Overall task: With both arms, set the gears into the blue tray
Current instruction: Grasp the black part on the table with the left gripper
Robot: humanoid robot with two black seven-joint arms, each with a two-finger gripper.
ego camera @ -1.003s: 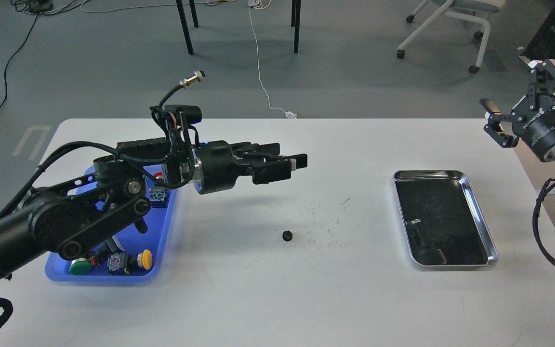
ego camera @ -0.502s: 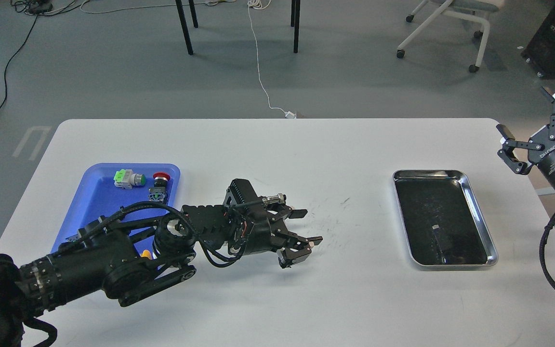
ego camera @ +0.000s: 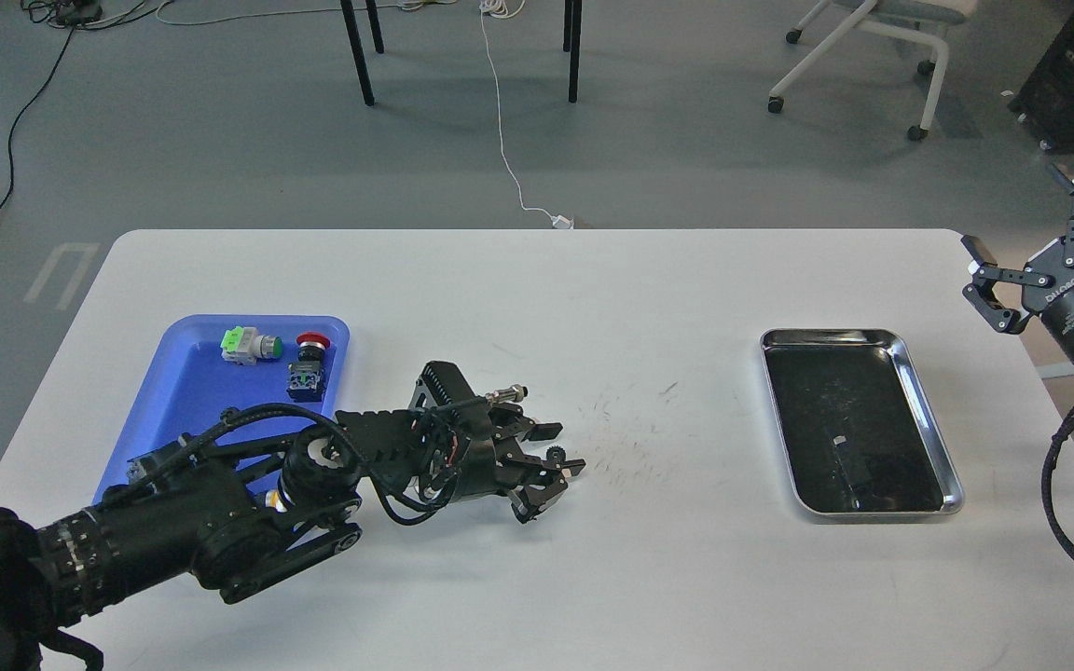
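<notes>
One small black gear (ego camera: pixel 555 454) lies on the white table, near the centre. My left gripper (ego camera: pixel 563 447) is down at the table and open, one finger just behind the gear and the other just in front of it. Whether a finger touches the gear I cannot tell. The blue tray (ego camera: pixel 190 396) sits at the left of the table, its near end hidden under my left arm. Off the table's right edge, my right gripper (ego camera: pixel 1022 216) is raised and open, holding nothing.
The blue tray holds a green-capped push-button switch (ego camera: pixel 249 345) and a red-capped one (ego camera: pixel 312 347). A shiny steel tray (ego camera: pixel 930 415) with a dark bottom lies at the right. Dark scuff marks (ego camera: pixel 626 438) sit just right of the gear.
My left arm dropped from above the blue tray down to the table, overshot the gear to the right, then drew back left around it. The right gripper moved right and lower.
</notes>
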